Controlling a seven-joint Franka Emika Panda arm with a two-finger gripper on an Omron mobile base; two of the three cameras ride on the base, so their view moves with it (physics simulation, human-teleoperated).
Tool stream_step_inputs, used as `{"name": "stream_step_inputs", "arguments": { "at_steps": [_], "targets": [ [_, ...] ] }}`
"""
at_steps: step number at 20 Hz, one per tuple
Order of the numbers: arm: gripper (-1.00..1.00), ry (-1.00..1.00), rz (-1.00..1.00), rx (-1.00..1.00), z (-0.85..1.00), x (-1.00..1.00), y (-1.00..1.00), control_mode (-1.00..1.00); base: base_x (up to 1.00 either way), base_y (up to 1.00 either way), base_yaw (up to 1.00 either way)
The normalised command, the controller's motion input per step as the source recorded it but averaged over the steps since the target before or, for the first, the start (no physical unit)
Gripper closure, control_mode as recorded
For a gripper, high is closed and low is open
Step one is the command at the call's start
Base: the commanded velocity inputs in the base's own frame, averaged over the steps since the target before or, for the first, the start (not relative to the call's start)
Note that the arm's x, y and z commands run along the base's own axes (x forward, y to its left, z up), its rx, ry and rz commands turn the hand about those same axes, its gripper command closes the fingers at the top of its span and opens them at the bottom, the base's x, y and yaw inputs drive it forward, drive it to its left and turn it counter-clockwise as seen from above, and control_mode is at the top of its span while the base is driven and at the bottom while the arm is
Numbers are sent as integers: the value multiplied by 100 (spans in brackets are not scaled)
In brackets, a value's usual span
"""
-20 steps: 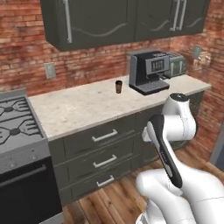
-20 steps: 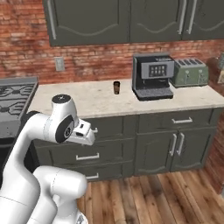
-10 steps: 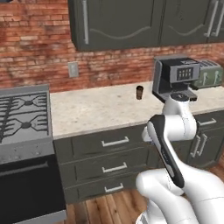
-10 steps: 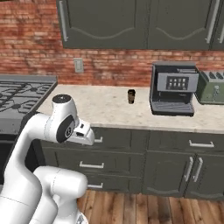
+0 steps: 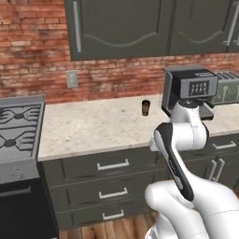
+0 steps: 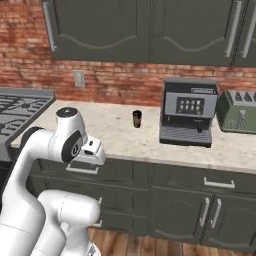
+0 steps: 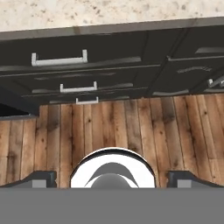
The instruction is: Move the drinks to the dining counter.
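A short dark brown cup (image 5: 146, 107) (image 6: 137, 119) stands alone on the beige speckled countertop (image 5: 93, 127) (image 6: 113, 131) over dark cabinets, just left of the coffee machine. My arm is folded close to the base, well short of the cup. The hand points down at the wooden floor, and my gripper (image 7: 112, 179) is open with its fingertips (image 7: 38, 178) far apart and nothing between them. The wine bottle, green bottle, pink bottle and dining counter are out of view.
A black coffee machine (image 5: 189, 91) (image 6: 188, 111) and a green toaster (image 6: 239, 111) sit to the cup's right. A gas stove (image 5: 17, 122) adjoins the counter on the left. Dark drawers (image 7: 65, 59) and upper cabinets (image 6: 145, 25) face me.
The whole picture has shifted and grown: the base has driven along and closer to the counter. The cup stays put on the countertop, and the arm keeps its folded pose.
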Motion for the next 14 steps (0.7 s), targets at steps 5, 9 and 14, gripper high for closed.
{"name": "stream_step_inputs", "arguments": {
  "at_steps": [5, 9, 14],
  "targets": [
    [-100, 0, 0, 0, 0, 0, 0, 100, 72, -49, 10],
    [-100, 0, 0, 0, 0, 0, 0, 100, 59, -35, 11],
    [-100, 0, 0, 0, 0, 0, 0, 100, 42, -31, 7]
  ]
}}
